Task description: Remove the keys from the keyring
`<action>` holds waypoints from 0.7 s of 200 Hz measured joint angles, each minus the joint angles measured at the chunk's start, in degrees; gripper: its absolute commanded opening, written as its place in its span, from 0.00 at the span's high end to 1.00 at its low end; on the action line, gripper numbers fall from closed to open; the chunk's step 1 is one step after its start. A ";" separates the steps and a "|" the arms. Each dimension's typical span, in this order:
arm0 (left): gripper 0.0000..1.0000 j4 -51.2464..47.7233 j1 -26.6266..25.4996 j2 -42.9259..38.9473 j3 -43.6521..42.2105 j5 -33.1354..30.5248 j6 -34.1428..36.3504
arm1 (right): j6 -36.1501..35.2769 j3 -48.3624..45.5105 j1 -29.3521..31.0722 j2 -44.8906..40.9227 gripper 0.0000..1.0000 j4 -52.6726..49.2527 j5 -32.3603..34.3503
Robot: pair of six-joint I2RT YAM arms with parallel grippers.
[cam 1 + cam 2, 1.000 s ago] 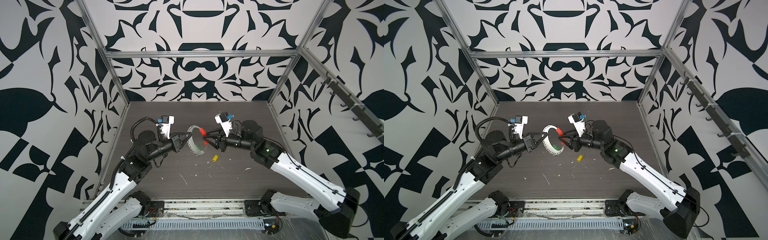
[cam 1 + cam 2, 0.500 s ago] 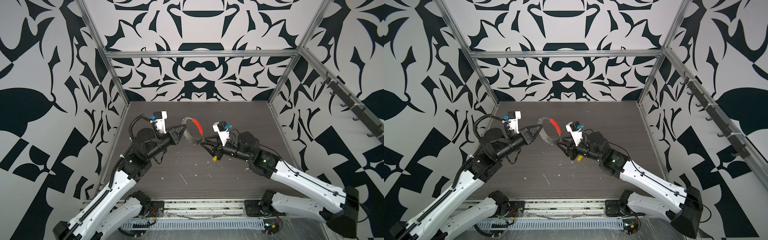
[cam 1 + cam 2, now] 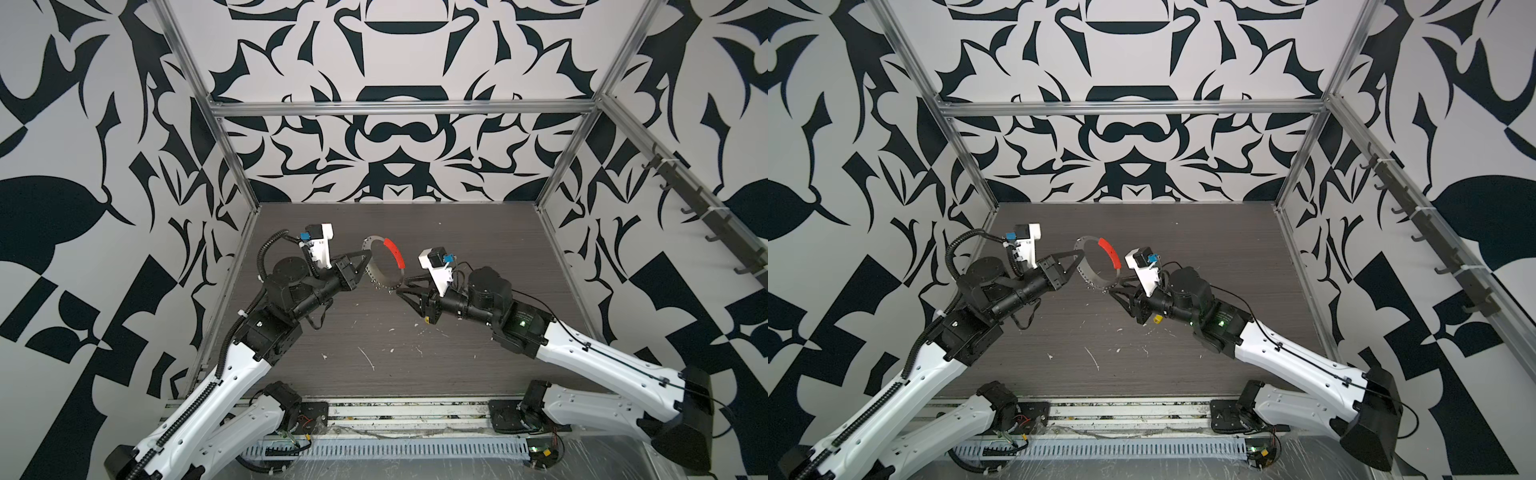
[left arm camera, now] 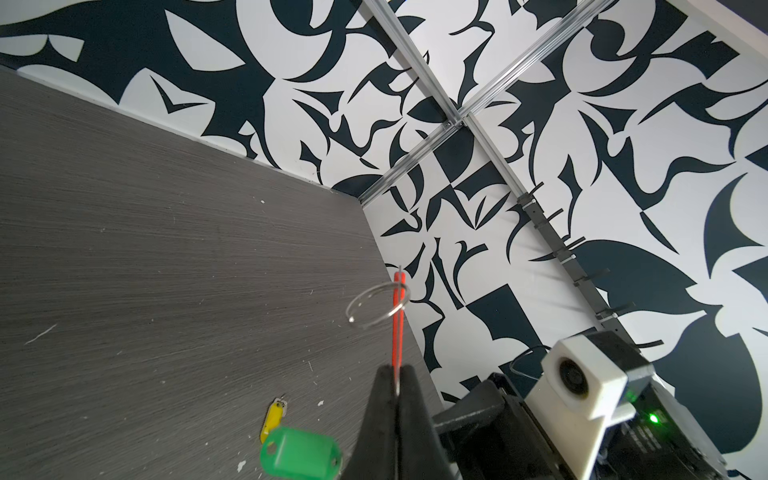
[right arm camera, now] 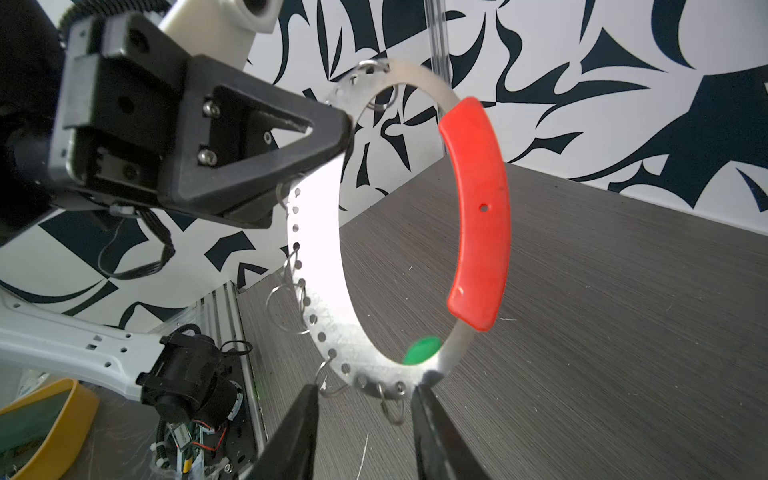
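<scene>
Fingers of the left gripper [image 3: 366,255] are clamped on the keyring [image 3: 371,275], held upright above the worktop [image 3: 374,332]: flat grey punched band, one red sleeve [image 3: 394,257], several small rings [image 4: 378,306]. Two keys are counted: green key [image 4: 301,453] beside its lower rim, shown only in wrist views; yellow key [image 3: 1157,319] laid on the worktop right of it. The right gripper [image 5: 365,391] fingers are spread about that rim.
</scene>
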 measured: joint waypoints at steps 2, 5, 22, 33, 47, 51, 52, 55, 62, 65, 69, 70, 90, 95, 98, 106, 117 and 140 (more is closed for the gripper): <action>1.00 0.00 0.00 0.00 0.00 0.00 0.00 | 0.00 0.00 0.02 0.04 0.64 -0.02 0.00; 1.00 0.00 0.00 -0.02 0.00 0.00 0.00 | -0.24 0.00 0.04 0.11 0.65 -0.02 0.09; 1.00 0.00 0.00 -0.09 0.00 0.02 -0.02 | -0.59 0.00 0.04 0.39 0.65 -0.26 0.17; 1.00 0.02 0.00 -0.11 0.00 0.02 -0.02 | -0.81 0.00 0.04 0.61 0.66 -0.33 0.17; 1.00 -0.02 0.00 -0.15 0.00 0.02 -0.02 | -0.90 0.00 0.04 0.85 0.68 -0.55 0.22; 1.00 -0.04 0.00 -0.17 0.00 0.00 -0.02 | -1.03 0.00 0.04 0.90 0.68 -0.63 0.31; 1.00 -0.07 0.00 -0.17 0.00 0.00 0.00 | -1.01 0.00 0.04 0.92 0.68 -0.68 0.35; 1.00 -0.09 0.00 -0.17 0.00 0.00 0.00 | -1.01 0.00 0.04 0.96 0.68 -0.72 0.37; 1.00 -0.17 0.00 -0.22 0.00 0.00 -0.02 | -1.05 0.00 0.04 1.01 0.68 -0.90 0.50; 1.00 -0.22 0.00 -0.22 0.00 0.00 -0.02 | -1.07 0.00 0.04 1.05 0.68 -1.01 0.61; 1.00 -0.24 0.00 -0.24 0.00 0.00 -0.02 | -1.09 0.00 0.04 1.09 0.69 -1.09 0.66; 1.00 -0.22 0.00 -0.24 0.00 0.00 -0.02 | -1.14 0.00 0.04 1.09 0.69 -1.11 0.63; 1.00 -0.22 0.00 -0.39 0.00 0.00 -0.02 | -1.36 0.00 0.04 1.31 0.69 -1.51 0.79; 1.00 -0.20 0.00 -0.44 0.00 0.00 -0.02 | -1.42 0.00 0.04 1.36 0.69 -1.55 0.79; 1.00 -0.20 0.00 -0.44 0.00 0.00 -0.02 | -1.44 0.00 0.04 1.38 0.69 -1.55 0.81; 1.00 -0.22 0.00 -0.44 0.00 0.02 -0.02 | -1.46 0.00 0.04 1.49 0.70 -1.55 0.81; 1.00 -0.22 0.00 -0.44 0.00 0.02 -0.02 | -1.51 0.00 0.04 1.68 0.71 -1.55 0.81; 1.00 -0.20 0.00 -0.44 0.00 0.02 -0.04 | -1.84 0.00 0.04 2.01 0.74 -1.55 0.81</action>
